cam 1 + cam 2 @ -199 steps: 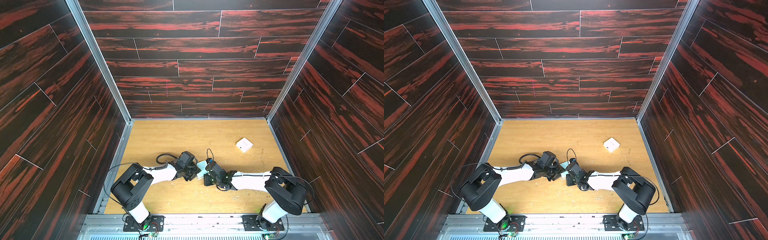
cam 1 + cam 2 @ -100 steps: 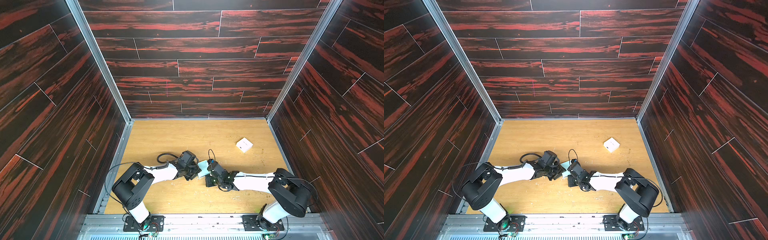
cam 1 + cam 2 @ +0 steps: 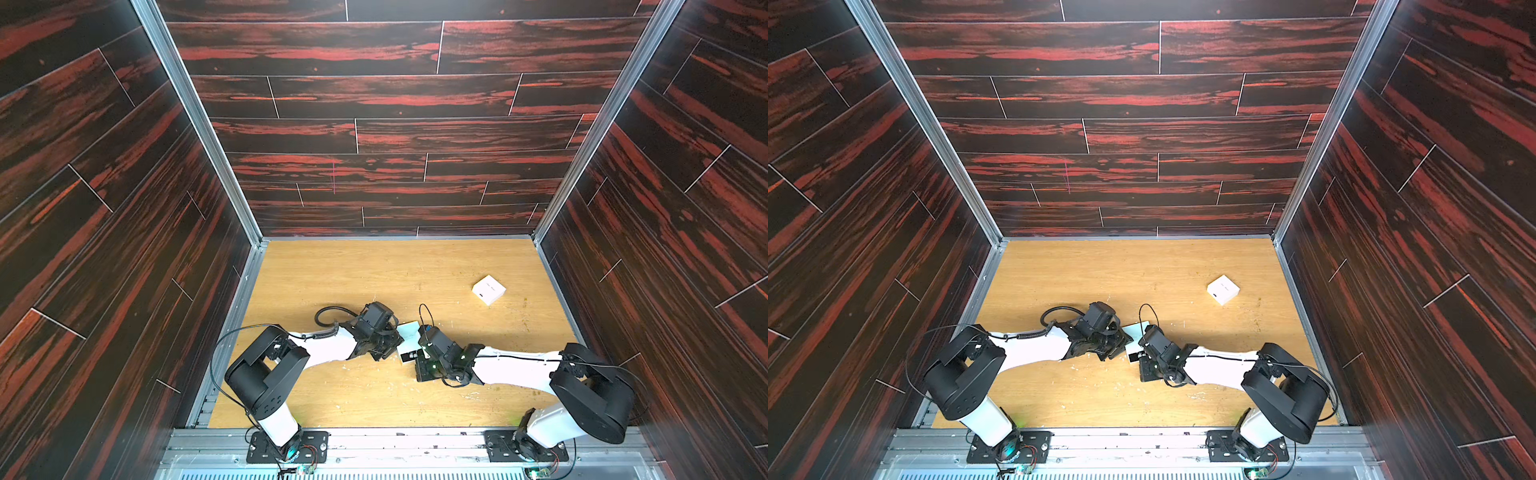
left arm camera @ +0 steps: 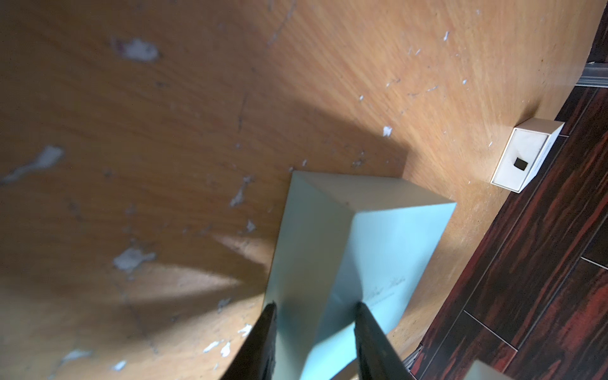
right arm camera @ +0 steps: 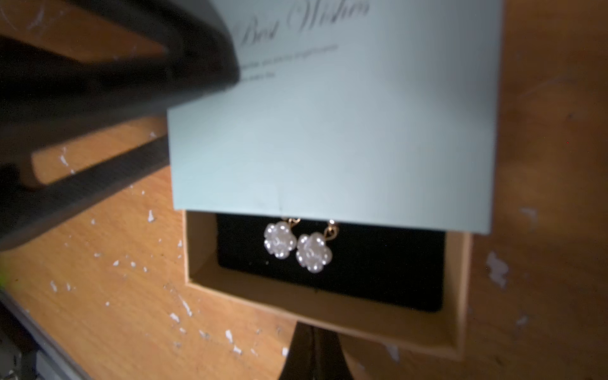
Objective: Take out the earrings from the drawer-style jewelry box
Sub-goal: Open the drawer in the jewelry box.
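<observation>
The jewelry box is a pale mint sleeve lying on the wooden floor, seen in both top views. My left gripper is shut on the sleeve, one finger on each side. The tan drawer stands partly out of the sleeve, with a black pad inside. Two pearl-flower earrings on gold hooks lie on the pad, half under the sleeve's edge. My right gripper is shut, its tips against the drawer's front wall; whether it pinches anything there is hidden.
A small white box sits on the floor at the back right, near the wall. Dark red-black panel walls close in the floor on three sides. Both arms meet near the floor's middle front.
The left jaws have closed in a little on the box sleeve. The right gripper has moved a little toward the floor's front, drawing the drawer partly out of the sleeve.
</observation>
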Robot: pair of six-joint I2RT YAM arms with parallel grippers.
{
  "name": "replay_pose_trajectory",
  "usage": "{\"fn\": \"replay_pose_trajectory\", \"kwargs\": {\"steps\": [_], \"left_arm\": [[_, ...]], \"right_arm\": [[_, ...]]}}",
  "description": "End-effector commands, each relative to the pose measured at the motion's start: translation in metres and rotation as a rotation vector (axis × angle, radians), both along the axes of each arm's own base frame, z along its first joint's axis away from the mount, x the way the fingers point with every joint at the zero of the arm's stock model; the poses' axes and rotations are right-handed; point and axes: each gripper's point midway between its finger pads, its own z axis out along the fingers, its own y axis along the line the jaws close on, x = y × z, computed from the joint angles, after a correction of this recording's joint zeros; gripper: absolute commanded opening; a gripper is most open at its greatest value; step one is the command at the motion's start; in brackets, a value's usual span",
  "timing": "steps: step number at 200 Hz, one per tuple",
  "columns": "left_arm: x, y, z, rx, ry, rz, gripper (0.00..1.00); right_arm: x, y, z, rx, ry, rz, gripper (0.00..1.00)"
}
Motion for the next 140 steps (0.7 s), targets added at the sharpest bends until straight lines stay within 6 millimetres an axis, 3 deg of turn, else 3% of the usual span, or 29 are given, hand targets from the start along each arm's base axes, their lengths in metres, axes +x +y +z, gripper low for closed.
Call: {"fn": "replay_pose_trajectory", "kwargs": {"steps": [1,122,140], "left_arm": [[-0.015,0.03,-0.042,0.154,0.094,0.059,0.4],[-0.016,0.029,-0.041,0.15,0.091,0.044,0.4],[-0.016,0.03,-0.04,0.15,0.09,0.044,0.4]], "right_arm": [[-0.055,-0.034,-0.029,-0.139,0.208,0.043,0.0],[-0.059,-0.045,-0.029,-0.192,0.22,0.009,0.0],[-0.056,-0.048,-0.025,-0.205,0.21,-0.012,0.19]]}}
